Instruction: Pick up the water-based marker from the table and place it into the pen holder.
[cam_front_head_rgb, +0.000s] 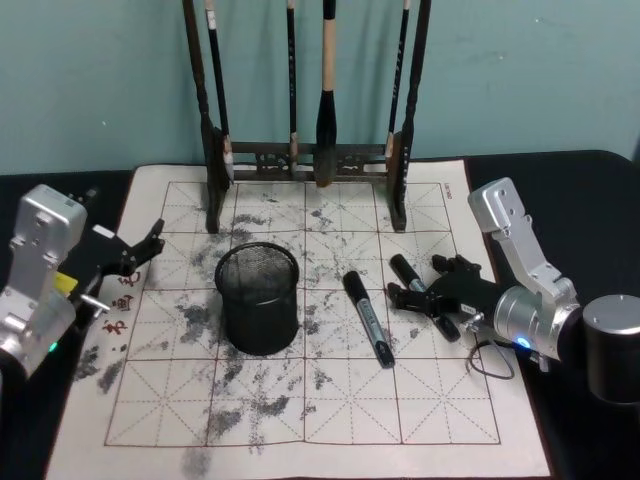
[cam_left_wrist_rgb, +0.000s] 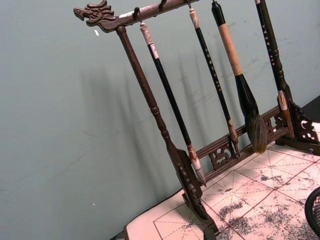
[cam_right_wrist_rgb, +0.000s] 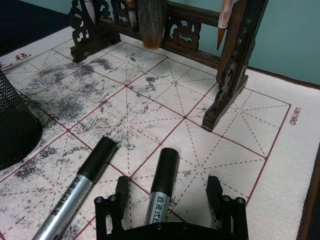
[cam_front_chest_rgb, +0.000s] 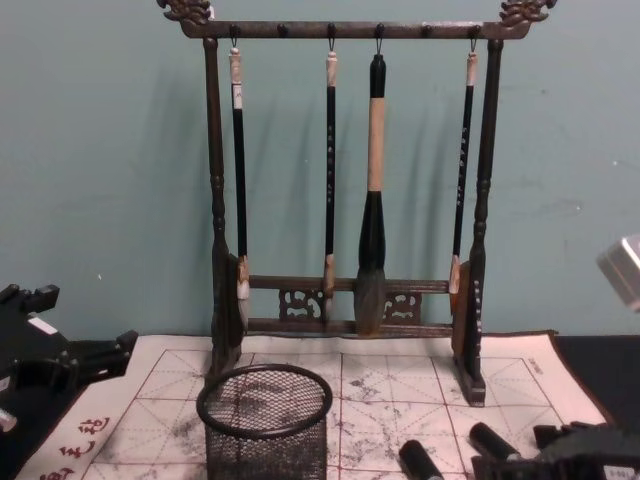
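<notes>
Straddling a water-based marker (cam_right_wrist_rgb: 160, 192) lying flat on the ink-stained mat (cam_front_head_rgb: 450, 410) near the right edge of the bench (cam_front_head_rgb: 590, 170), the right end effector (cam_front_head_rgb: 420, 280) is released, gripping nothing, with a second marker (cam_front_head_rgb: 368, 318) between it and the upright pen holder (cam_front_head_rgb: 258, 298) mid-bench, while the left end effector (cam_front_head_rgb: 140, 250) sits at the left edge, its state impossible to tell

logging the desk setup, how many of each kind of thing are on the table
markers: 2
pen holder: 1
brush rack: 1
hanging brushes: 4
practice mat: 1
total: 9
The right gripper, open, straddles the marker nearer it; the left gripper sits parked by the mat's left edge.
</notes>
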